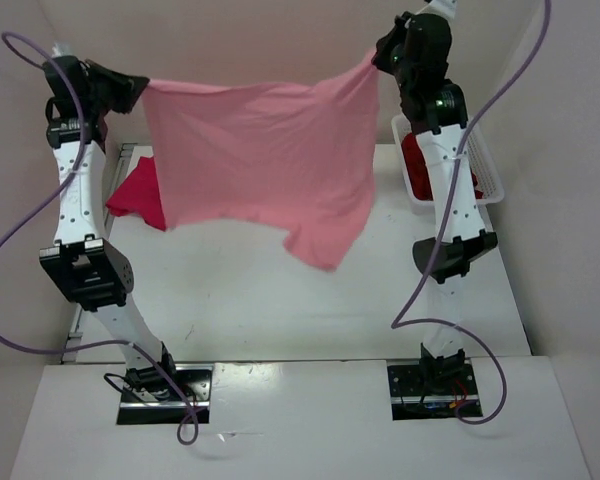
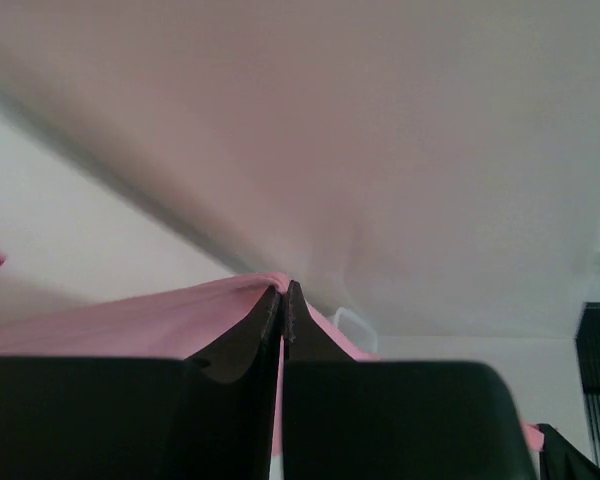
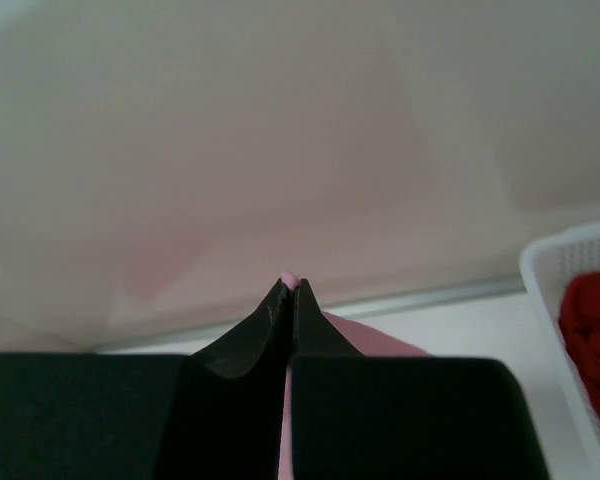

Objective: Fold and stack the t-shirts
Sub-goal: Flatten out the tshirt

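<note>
Partly hidden behind pink shirt [image 1: 265,160]: crimson shirt [image 1: 136,196].

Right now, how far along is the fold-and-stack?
Done: no stack visible. In hand: pink shirt stretched in the air between left gripper and right gripper, both shut on its upper corners. Left: fold it; crimson shirt lies on the table, partly hidden, fold state unclear; maroon shirt sits bunched in the basket.

My left arm [image 1: 80,205] and right arm [image 1: 450,195] are built of white links with black joint housings, and each one stands on a black base plate [image 1: 200,385]. A thin purple cable [image 1: 40,351] loops along each arm. The black fingers [image 2: 240,345] of my left gripper [image 2: 283,292] and right gripper [image 3: 288,286] are wedge-shaped and narrow to a thin tip.
</note>
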Controlling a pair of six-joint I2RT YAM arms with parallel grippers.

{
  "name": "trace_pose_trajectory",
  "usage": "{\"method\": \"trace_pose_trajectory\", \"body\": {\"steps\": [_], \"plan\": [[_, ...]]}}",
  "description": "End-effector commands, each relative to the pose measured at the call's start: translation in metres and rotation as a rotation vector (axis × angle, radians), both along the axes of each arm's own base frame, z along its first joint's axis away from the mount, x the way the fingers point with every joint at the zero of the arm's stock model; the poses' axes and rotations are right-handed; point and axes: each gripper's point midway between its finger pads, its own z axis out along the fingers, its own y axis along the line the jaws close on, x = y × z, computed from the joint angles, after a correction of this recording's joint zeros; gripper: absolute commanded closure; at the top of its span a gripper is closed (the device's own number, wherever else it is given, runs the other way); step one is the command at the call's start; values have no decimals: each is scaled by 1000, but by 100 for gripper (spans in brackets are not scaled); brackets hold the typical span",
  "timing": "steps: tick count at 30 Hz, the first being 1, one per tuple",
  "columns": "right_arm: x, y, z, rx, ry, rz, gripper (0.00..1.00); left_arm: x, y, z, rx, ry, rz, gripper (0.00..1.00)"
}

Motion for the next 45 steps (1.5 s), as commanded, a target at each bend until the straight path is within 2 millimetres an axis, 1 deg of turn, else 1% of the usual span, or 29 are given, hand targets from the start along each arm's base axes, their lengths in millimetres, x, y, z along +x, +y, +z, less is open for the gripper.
{"method": "trace_pose_trajectory", "body": {"steps": [1, 2, 5, 7, 8, 9, 10, 11, 12, 13, 14, 15, 16, 17, 18, 19, 20, 21, 22, 23, 24, 25, 26, 28, 29, 34, 35, 42, 45], "plan": [[-96, -21, 182, 158, -489, 15, 100, -19, -6, 128, 70, -309, -2, 100], [-117, -29, 204, 175, -543, 5, 100, -24, -8, 143, 67, -340, -2, 100], [-148, -39, 229, 184, -609, 3, 100, -29, -5, 165, 74, -399, 7, 100], [-144, -39, 216, 157, -556, -10, 100, -32, -6, 169, 67, -408, 7, 100], [-134, -37, 196, 136, -484, -10, 100, -26, -4, 156, 61, -388, 7, 100], [-128, -35, 183, 122, -437, -9, 100, -34, -6, 160, 64, -398, 7, 100], [-113, -31, 149, 88, -324, -9, 100, -34, -6, 154, 74, -397, 7, 100], [-102, -27, 125, 68, -255, -9, 100, -33, -6, 144, 70, -381, 7, 100], [-96, -28, 106, 51, -199, -21, 100, -31, -5, 113, 53, -321, 8, 100], [-91, -28, 84, 34, -141, -30, 100, -31, -5, 99, 65, -300, 7, 100], [-71, -27, 24, -5, -13, -38, 100, -38, -8, 95, 76, -298, -3, 100], [-90, -32, 25, 13, -22, -39, 100, -34, -6, 48, 73, -219, -5, 100], [-84, -36, -42, -13, 112, -55, 100, -37, -7, 27, 72, -184, -6, 100], [-98, -42, -43, 11, 96, -51, 100, -45, -16, 13, 85, -166, -23, 100], [-101, -43, -67, 20, 149, -32, 100, -46, -19, -8, 78, -138, -22, 100], [-105, -51, -127, 17, 280, -49, 100, -55, -21, -65, 50, -32, -24, 100], [-116, -53, -143, 18, 313, -52, 100, -58, -34, -96, 36, 20, -50, 100], [-125, -56, -166, 15, 363, -43, 100, -63, -36, -117, 30, 47, -50, 100], [-139, -56, -215, 7, 470, -38, 100, -70, -44, -143, 14, 97, -72, 100], [-148, -55, -232, 15, 507, -33, 100, -85, -47, -188, -9, 188, -74, 100], [-160, -56, -245, 10, 544, -27, 100, -92, -48, -205, 6, 221, -83, 100], [-174, -54, -277, 13, 626, -13, 100, -99, -47, -220, 17, 259, -76, 100], [-189, -55, -298, 4, 694, -6, 100, -111, -47, -237, 42, 308, -80, 100], [-203, -53, -315, 2, 764, 12, 100, -122, -46, -246, 72, 338, -81, 100], [-217, -54, -320, -1, 806, 18, 100, -133, -48, -263, 70, 391, -91, 100], [-261, -54, -330, 7, 951, 43, 100, -170, -34, -276, 80, 464, -66, 100], [-270, -56, -337, 10, 991, 34, 100, -174, -35, -268, 93, 451, -68, 100], [-335, -45, -342, 101, 1126, 102, 100, -240, -28, -273, 89, 572, -42, 100], [-360, -48, -342, 112, 1151, 101, 100, -261, -34, -277, 106, 606, -65, 100]]}}
